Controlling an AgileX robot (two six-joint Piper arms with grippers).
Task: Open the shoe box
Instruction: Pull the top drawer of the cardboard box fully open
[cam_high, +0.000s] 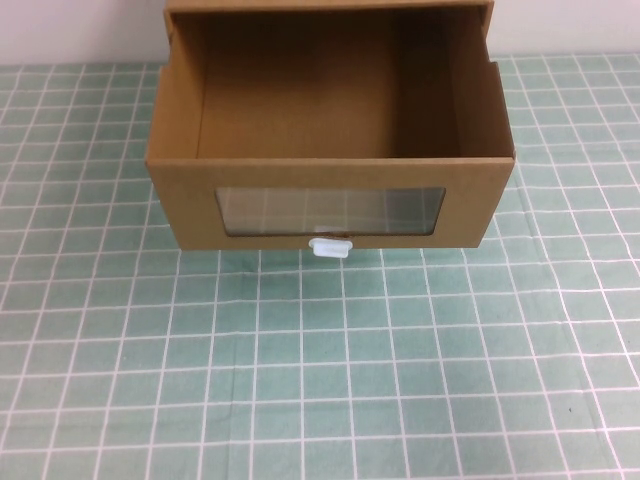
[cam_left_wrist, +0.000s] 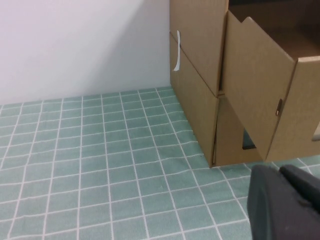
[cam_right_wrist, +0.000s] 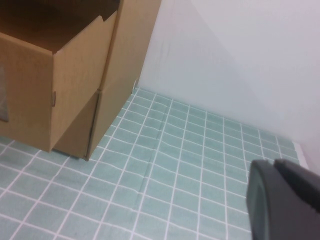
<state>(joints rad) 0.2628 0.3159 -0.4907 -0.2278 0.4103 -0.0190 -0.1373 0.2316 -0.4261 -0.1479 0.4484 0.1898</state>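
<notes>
brown shoe box (cam_high: 330, 110), white tab (cam_high: 330, 247), green white-gridded tablecloth (cam_high: 300, 380)

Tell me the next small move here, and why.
Probably just leave both arms parked. The shoe box drawer stands pulled well out of its sleeve, with its inside open to view and its white pull tab free. The left gripper sits low off the sleeve's left side. The right gripper, shut, sits off its right side. Neither touches it.

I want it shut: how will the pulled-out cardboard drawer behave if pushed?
Likely light: the drawer looks empty. Its thin cardboard walls may flex. It overhangs, so may tip. Left gripper and right gripper sit beside the box.
</notes>
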